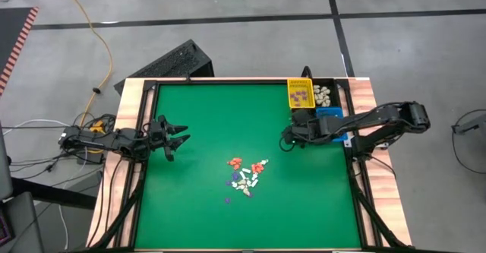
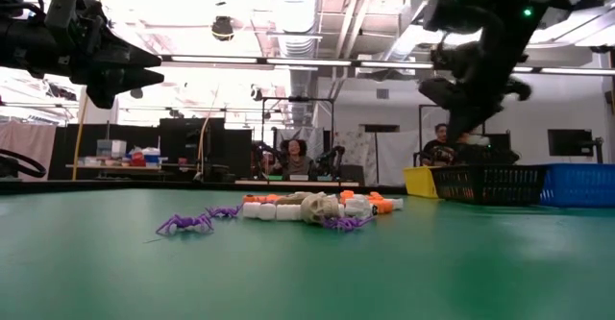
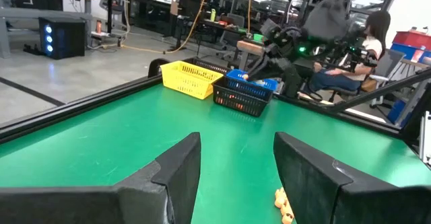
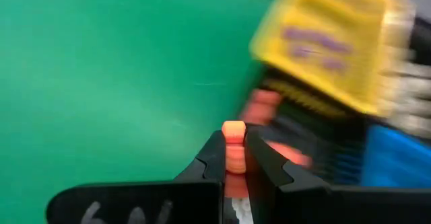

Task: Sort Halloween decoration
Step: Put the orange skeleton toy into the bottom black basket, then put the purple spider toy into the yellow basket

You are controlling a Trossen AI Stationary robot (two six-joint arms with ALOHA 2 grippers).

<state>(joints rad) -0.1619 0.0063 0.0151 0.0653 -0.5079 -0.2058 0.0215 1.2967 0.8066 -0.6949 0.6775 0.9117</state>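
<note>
I had the right gripper [image 4: 234, 158] pinched shut on a small orange trinket [image 4: 234, 148], which stood up between the fingertips, and in the high view that gripper [image 1: 288, 137] hung above the green table [image 1: 197, 192] just beside the cluster of bins at the far right corner. The rest of the Halloween decoration [image 1: 245, 175] lay in a loose heap of cream, orange and purple pieces near the table's middle, well apart from the bins. Orange pieces showed in the dark bin [image 4: 316, 143] ahead of the fingers, with purple ones in the yellow bin [image 4: 330, 46] and a blue bin [image 4: 397, 157] alongside, so I judged the dark bin was where this piece belonged. To do it well, I reckoned I should carry the piece fully over that bin's rim before letting go, staying clear of the yellow wall next to it, and release low so so light a piece would not bounce out. The left gripper [image 1: 176, 137] waited with its fingers spread near the left edge of the table.
</note>
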